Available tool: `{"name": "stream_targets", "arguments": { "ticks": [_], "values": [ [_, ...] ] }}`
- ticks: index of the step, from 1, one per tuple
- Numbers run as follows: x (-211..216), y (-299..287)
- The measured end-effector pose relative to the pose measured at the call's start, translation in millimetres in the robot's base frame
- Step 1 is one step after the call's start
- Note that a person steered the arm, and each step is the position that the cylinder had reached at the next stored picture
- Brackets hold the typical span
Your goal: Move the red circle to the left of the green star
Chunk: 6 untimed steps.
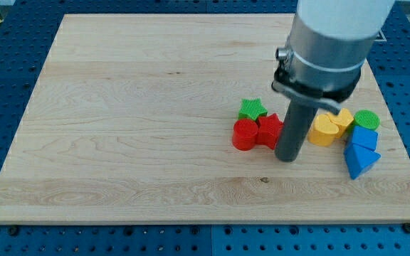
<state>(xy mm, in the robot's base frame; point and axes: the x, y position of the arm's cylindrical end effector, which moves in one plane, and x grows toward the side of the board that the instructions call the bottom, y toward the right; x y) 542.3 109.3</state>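
Red circle sits on the counter right of centre, just below the green star and touching it from the view's bottom-left. On its right side we see a second red block, an angular shape we cannot name for sure, pressed against the circle and against the star's lower edge. So the three form one tight cluster — star on top, the two reds side by side beneath.

We have no gripper here, only the dark rod, so there is nothing to open or close. My tip rests on the counter just right of the second red block, touching or nearly touching it — we cannot tell which.

Beyond the rod, toward the view's right, lie two yellow blocks close together, their shapes partly hidden by the rod. A green circle stands just right of them. Below it are two blue blocks: a smaller one touching a blue triangle near the counter's right edge.
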Motion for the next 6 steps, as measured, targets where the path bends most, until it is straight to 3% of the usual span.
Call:
{"name": "stream_targets", "arguments": {
  "ticks": [2,3,6],
  "values": [
    [-34.0,-55.1],
    [-44.3,-55.6],
    [-13.7,-32.0]
  ]
}}
